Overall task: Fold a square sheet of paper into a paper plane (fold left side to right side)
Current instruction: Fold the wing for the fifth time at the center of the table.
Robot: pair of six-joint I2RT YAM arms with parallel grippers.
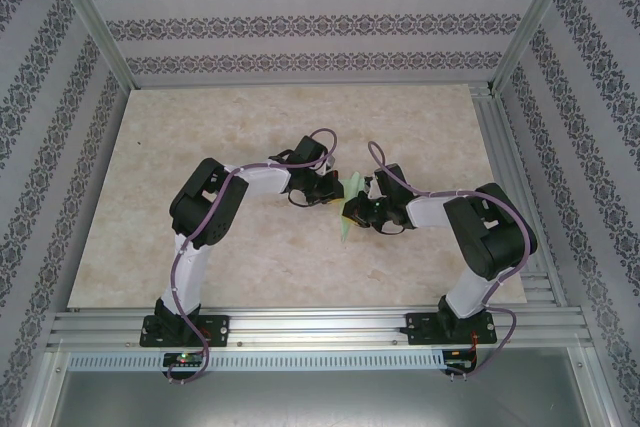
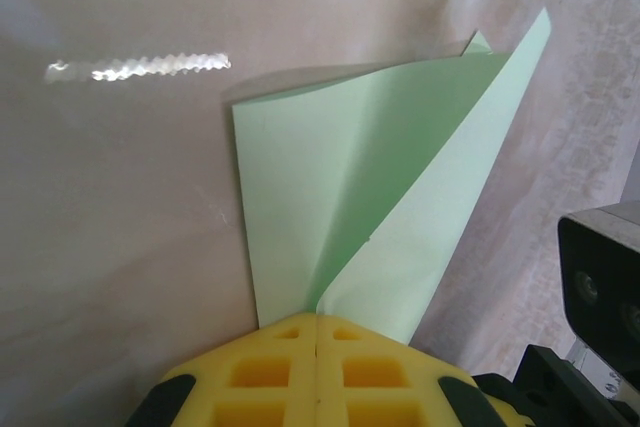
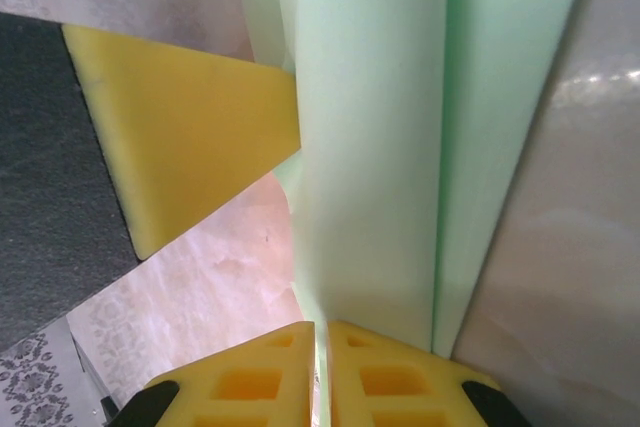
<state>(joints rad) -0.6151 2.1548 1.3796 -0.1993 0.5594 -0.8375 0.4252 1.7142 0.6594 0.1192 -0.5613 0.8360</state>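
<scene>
green paper (image 1: 345, 227) sits mid-table between the two grippers. from the top camera most of it is hidden: pale slivers poke out above and below the black gripper bodies, so its shape and folds cannot be read there. the left gripper (image 1: 333, 189) and right gripper (image 1: 357, 210) crowd together over the marbled table (image 1: 200, 147), their jaws too small and dark to judge from above. whether the paper rests on the table is unclear.

the left wrist camera gives the shape. the paper is a wedge with a centre crease, one flap flatter on the left and the other lifted to the right. its narrow end disappears into the seam of the left gripper (image 2: 316, 332), whose yellow pads (image 2: 260, 372) are pressed together on it. a black part of the right arm (image 2: 600, 287) is cut off at the edge.

the right wrist camera is too close for any outline. the paper runs top to bottom in long folded bands, passing into the thin slit of the right gripper (image 3: 322, 337), which is slightly open. a yellow pad of the left gripper reaches the paper's left edge.
</scene>
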